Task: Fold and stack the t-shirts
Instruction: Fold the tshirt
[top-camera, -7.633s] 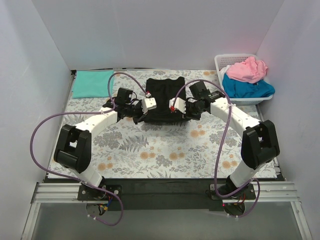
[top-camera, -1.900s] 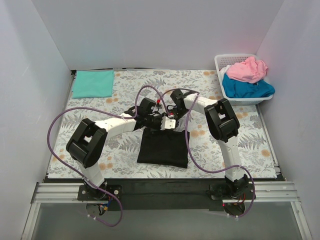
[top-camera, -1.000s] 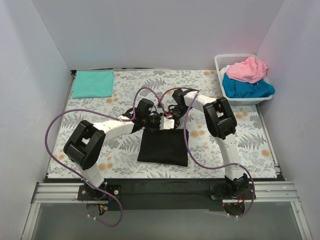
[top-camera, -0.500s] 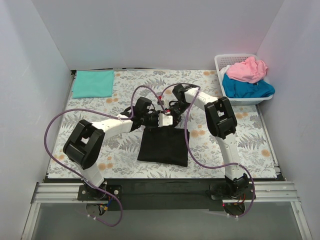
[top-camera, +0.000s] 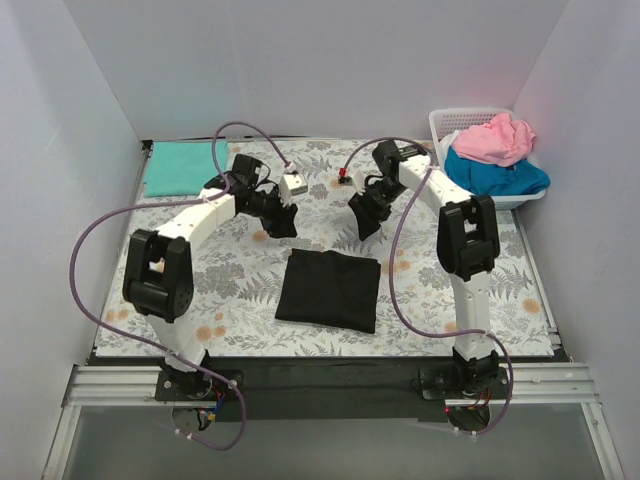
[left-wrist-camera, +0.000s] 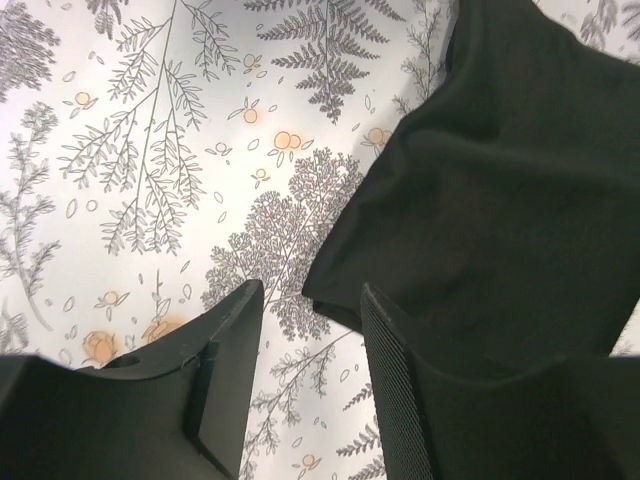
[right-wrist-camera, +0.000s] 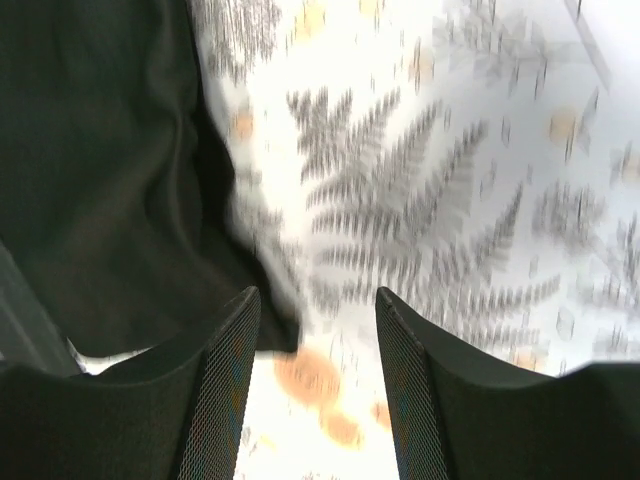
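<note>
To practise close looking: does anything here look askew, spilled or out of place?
Nothing spilled or damaged. The folded black t-shirt lies slightly askew, far from the folded mint-green t-shirt; pink t-shirt and blue t-shirt sit crumpled in the basket.

You are drawing the left tool (top-camera: 281, 224) and right tool (top-camera: 364, 224) back and apart, jaws parted, off the black shirt (top-camera: 328, 290), which is now lying folded near the front of the table (top-camera: 240, 300) instead of spread farther back.

White-and-black arms (top-camera: 190, 224), purple cables (top-camera: 71, 280)
</note>
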